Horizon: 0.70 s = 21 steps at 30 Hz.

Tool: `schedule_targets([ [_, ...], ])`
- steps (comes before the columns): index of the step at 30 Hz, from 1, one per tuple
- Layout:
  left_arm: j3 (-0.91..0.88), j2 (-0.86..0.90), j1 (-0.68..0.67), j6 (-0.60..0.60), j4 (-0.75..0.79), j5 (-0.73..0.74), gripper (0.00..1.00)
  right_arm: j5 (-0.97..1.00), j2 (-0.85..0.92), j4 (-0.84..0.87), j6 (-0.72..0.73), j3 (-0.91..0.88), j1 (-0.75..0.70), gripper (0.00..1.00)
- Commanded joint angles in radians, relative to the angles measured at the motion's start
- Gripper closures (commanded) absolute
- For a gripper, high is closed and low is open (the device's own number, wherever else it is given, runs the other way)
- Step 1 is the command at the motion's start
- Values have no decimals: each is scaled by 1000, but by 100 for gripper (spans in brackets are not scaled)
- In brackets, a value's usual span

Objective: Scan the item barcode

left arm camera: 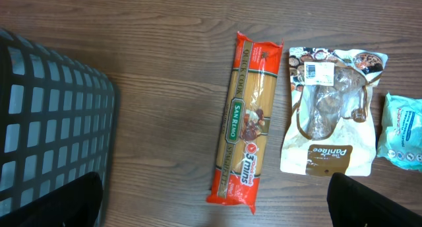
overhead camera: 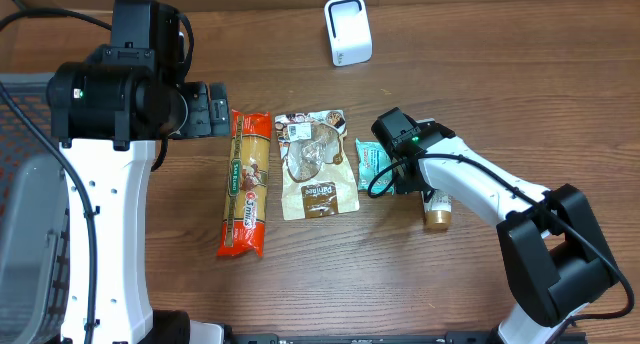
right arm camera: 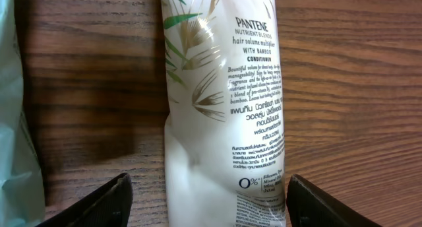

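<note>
The task is at its beginning, as I judge it: no item is lifted and nothing is in front of the white box-shaped scanner (overhead camera: 348, 30), which stands alone at the far edge of the brown wooden bench (overhead camera: 520, 54). The item in hand seems to be the white plastic Pantene conditioner tube (right arm camera: 217, 88), which lies flat on the bench just beside the teal plastic packet (overhead camera: 373, 164). The right tool (right arm camera: 210, 182) is low over this tube. Its two fingers stand wide apart, one on each side, with bare wood between the left finger and the tube, so it grips nothing. Only printed text and a leaf design show on the upper side; I see no barcode there.

The left tool (overhead camera: 220, 109) is fully open and empty, above the bench between the dark wire basket (left arm camera: 46, 121) and the long orange spaghetti packet (left arm camera: 245, 118). The white-and-brown snack pouch (left arm camera: 330, 115) lies untouched.

What is left: grip the tube, lift it, find the barcode and present it to the scanner.
</note>
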Motion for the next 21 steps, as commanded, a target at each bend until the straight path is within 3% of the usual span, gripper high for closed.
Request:
schedule_targets([
  [1, -3, -4, 5, -18, 1, -13, 0, 8, 10, 4, 24, -5, 2, 25],
  [10, -3, -4, 5, -18, 2, -13, 0, -5, 10, 27, 53, -22, 2, 26],
  [21, -3, -4, 5, -18, 2, -13, 0, -26, 10, 137, 53, -144, 2, 53],
])
